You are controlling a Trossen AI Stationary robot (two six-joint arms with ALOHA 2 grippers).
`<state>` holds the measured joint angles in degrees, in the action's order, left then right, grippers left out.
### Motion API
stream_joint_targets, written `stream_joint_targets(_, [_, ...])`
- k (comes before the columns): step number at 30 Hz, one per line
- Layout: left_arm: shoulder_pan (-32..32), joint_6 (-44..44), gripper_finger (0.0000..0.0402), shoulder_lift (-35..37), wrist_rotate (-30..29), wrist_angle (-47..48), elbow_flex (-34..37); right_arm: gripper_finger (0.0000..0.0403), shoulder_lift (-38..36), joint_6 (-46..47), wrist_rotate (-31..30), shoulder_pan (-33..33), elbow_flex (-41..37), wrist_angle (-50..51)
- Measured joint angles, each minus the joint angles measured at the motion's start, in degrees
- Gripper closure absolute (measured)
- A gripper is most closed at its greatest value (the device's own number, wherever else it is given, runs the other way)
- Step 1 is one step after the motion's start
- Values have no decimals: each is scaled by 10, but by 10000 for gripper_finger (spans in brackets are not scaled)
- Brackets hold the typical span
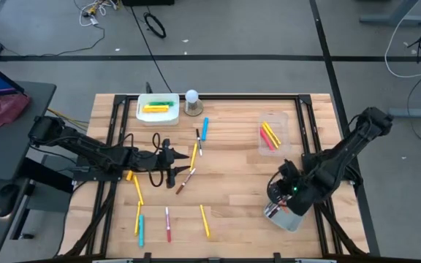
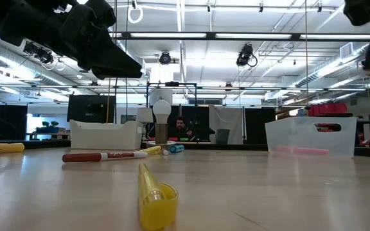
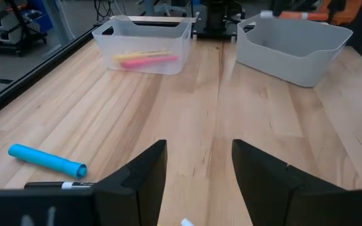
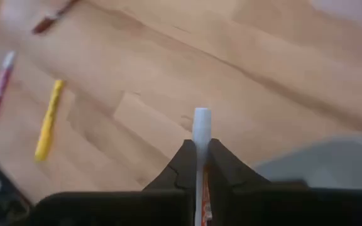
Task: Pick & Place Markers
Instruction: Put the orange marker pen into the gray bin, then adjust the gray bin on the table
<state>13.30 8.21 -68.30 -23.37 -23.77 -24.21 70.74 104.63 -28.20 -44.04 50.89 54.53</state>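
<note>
Markers lie scattered on the wooden table: a blue one (image 1: 205, 129), a yellow one (image 1: 194, 155), a dark red one (image 1: 185, 181), and several yellow, teal and pink ones near the front edge (image 1: 168, 223). My left gripper (image 1: 171, 161) is open and hovers over the table's middle, beside the yellow and dark red markers. Its wrist view (image 3: 198, 157) shows bare wood between the fingers, with the blue marker (image 3: 48, 160) off to one side. My right gripper (image 1: 278, 188) is at the right near side, shut on an orange-red marker with a white end (image 4: 201, 125). My right gripper pinches the orange-red marker between its two fingers. The marker runs along the fingers, and its white end (image 4: 201, 119) sticks out past the fingertips. An orange part (image 4: 205, 188) shows farther back between them. The marker is lifted clear of the table.
A white bin (image 1: 157, 107) with yellow and green markers and a white ball-topped object (image 1: 192, 101) stand at the far edge. A clear bin (image 1: 272, 135) holds red and yellow markers on the right. A grey bin (image 1: 283, 218) sits below my right gripper. Black rails frame the table.
</note>
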Motion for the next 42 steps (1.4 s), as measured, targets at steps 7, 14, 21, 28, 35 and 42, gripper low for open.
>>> stream_joint_targets(7, [0, 0, 216, 0, 0, 0, 0, 388, 100, 160, 164, -8, 0, 48])
stream_joint_targets(14, [0, 1, 216, 0, 0, 0, 0, 368, 151, 210, 216, -8, 0, 62])
stream_joint_targets(21, [0, 1, 216, 0, 0, 0, 0, 307, 152, 204, 194, -8, 0, 65])
stream_joint_targets(28, [0, 1, 216, 0, 0, 0, 0, 215, 141, 152, 181, -4, 0, 61])
stream_joint_targets(35, [0, 1, 216, 0, 0, 0, 0, 181, 69, 83, 168, 26, 22, 109])
stream_joint_targets(42, [0, 1, 216, 0, 0, 0, 0, 203, 3, -57, 205, 78, 22, 195])
